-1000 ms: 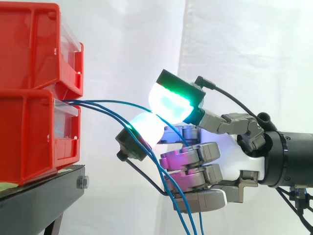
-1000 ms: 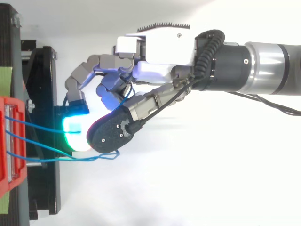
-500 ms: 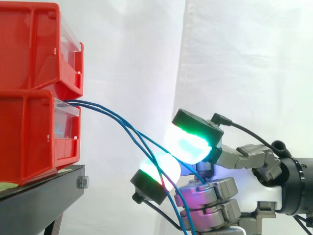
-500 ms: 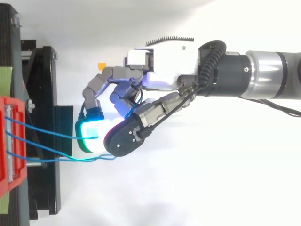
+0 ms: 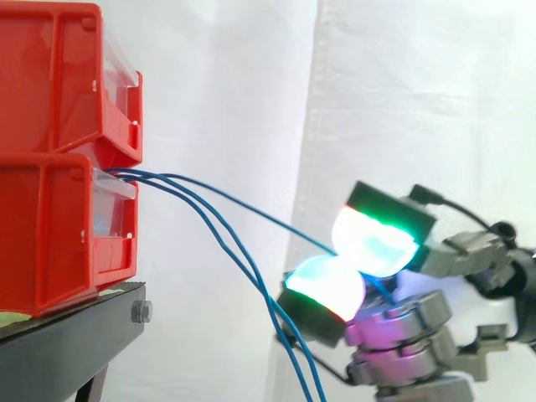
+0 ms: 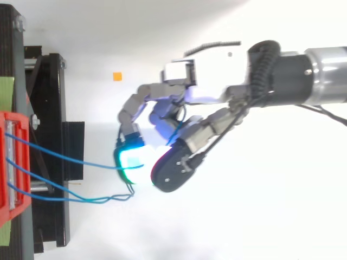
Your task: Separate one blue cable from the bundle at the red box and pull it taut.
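Low at the right of the side view, the hand (image 6: pixel 209 89) pinches one blue cable (image 5: pixel 251 208) between two green-glowing fingertips (image 5: pixel 381 243), its other fingers curled. That cable runs almost straight leftward and gently up to the front of the lower red bin (image 5: pixel 50 234). Two slack cables (image 6: pixel 87 200) sag below it. Behind hangs the white curtain (image 5: pixel 402 100).

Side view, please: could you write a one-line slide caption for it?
Hand pinches one blue cable from the red box between two pads; two more cables droop below.
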{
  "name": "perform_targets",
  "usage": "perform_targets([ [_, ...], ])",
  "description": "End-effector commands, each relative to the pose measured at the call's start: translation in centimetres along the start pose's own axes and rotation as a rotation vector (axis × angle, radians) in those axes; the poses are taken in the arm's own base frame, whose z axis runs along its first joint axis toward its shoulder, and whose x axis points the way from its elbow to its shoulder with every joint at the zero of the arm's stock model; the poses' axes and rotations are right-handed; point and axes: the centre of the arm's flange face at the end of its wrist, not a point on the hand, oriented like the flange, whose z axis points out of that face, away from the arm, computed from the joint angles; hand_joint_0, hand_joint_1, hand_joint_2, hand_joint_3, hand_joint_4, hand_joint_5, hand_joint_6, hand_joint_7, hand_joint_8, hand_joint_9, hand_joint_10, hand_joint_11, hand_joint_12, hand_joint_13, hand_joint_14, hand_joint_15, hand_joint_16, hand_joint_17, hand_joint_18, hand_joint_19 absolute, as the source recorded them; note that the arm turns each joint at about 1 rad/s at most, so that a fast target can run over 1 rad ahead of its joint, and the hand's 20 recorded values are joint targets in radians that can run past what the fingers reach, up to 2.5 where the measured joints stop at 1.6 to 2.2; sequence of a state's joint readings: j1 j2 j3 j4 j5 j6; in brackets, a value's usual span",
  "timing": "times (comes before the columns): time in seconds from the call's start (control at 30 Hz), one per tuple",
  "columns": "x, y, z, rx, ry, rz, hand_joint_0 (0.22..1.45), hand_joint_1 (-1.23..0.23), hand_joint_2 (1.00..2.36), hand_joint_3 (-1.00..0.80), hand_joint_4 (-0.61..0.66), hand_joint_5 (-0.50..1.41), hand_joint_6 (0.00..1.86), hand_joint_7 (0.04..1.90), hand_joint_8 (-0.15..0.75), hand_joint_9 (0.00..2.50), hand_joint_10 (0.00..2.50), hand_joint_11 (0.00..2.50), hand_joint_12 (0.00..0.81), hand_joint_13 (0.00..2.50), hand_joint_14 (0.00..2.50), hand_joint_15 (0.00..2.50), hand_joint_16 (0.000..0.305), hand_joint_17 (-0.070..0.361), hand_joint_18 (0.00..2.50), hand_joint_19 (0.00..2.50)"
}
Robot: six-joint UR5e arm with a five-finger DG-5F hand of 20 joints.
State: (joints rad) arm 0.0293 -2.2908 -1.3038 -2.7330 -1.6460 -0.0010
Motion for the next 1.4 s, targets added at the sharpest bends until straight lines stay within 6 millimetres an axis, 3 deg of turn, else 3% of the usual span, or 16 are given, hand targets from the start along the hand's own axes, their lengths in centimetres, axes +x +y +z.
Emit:
perform_targets([
  [0.0,-0.3,0.9,-3.6,0.027,-0.030,-0.048,0.77,-0.79,1.00,-0.48,-0.05,-0.22,0.93,1.00,0.250,0.79,1.41,1.40,0.340,0.69,2.43,1.44,0.032,0.072,1.08,1.84],
  [0.13,-1.0,1.0,-5.6,-0.016,-0.102,-0.053,0.78,-0.79,1.00,-0.48,-0.05,-0.22,0.93,1.01,0.248,0.79,1.41,1.40,0.343,0.69,2.43,1.43,0.032,0.073,1.08,1.85],
  [0.37,-1.4,0.5,-6.1,0.004,-0.118,0.014,0.78,-0.79,1.00,-0.48,-0.05,-0.22,0.93,1.01,0.251,0.80,1.41,1.41,0.337,0.69,2.43,1.44,0.032,0.073,1.08,1.85],
  [0.67,-1.4,0.3,-6.1,0.011,-0.118,0.003,0.74,-0.75,1.00,-0.50,-0.01,-0.22,0.93,0.99,0.250,0.80,1.40,1.40,0.338,0.70,2.40,1.46,0.032,0.073,1.08,1.85],
  [0.8,-1.3,0.3,-6.1,0.011,-0.117,0.003,0.65,-0.69,1.00,-0.50,0.02,-0.21,0.93,0.95,0.255,0.81,1.37,1.44,0.345,0.69,2.41,1.47,0.033,0.074,1.07,1.86],
  [1.07,-1.4,0.3,-6.1,0.011,-0.118,-0.001,0.46,-0.73,1.00,-0.50,0.07,-0.21,0.91,0.93,0.304,0.80,1.53,1.30,0.397,0.68,2.50,1.36,0.046,0.102,1.11,1.82],
  [1.37,-1.3,0.4,-6.1,0.010,-0.118,-0.004,0.49,-0.58,1.00,-0.50,0.06,-0.20,0.90,0.94,0.287,0.85,1.39,1.36,0.382,0.69,2.50,1.33,0.042,0.095,1.10,1.81],
])
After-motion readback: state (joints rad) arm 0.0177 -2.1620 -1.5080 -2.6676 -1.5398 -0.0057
